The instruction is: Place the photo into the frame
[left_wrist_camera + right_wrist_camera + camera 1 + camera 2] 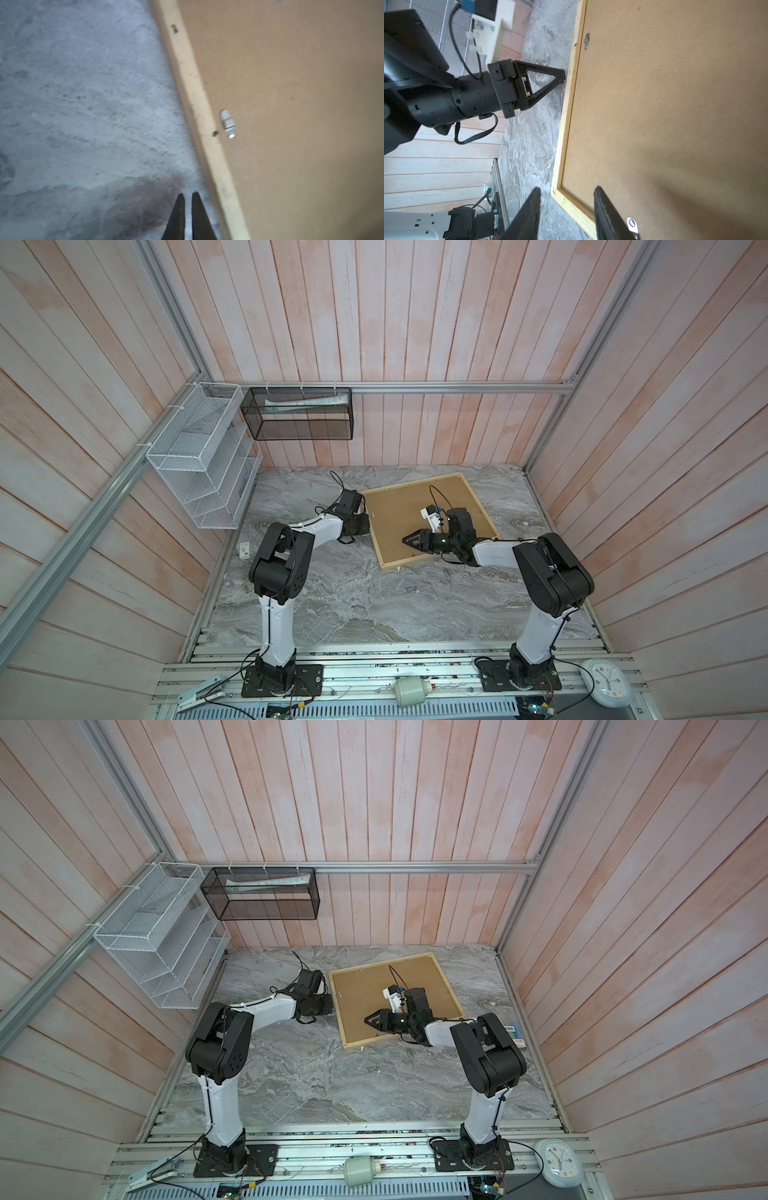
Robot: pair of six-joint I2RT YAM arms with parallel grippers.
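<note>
The frame lies face down on the marble table, its brown fibreboard back up inside pale wood rails. Small metal clips sit on the back near the rails. The photo is out of view. My left gripper is low over the table just outside the frame's left rail, its fingers almost together with nothing between them. My right gripper hovers open above the frame's near left corner, holding nothing.
A white wire rack and a black mesh basket hang on the back left walls. A small white card lies at the table's left edge. Wooden walls close three sides. A clock and a pale cylinder rest on the front rail.
</note>
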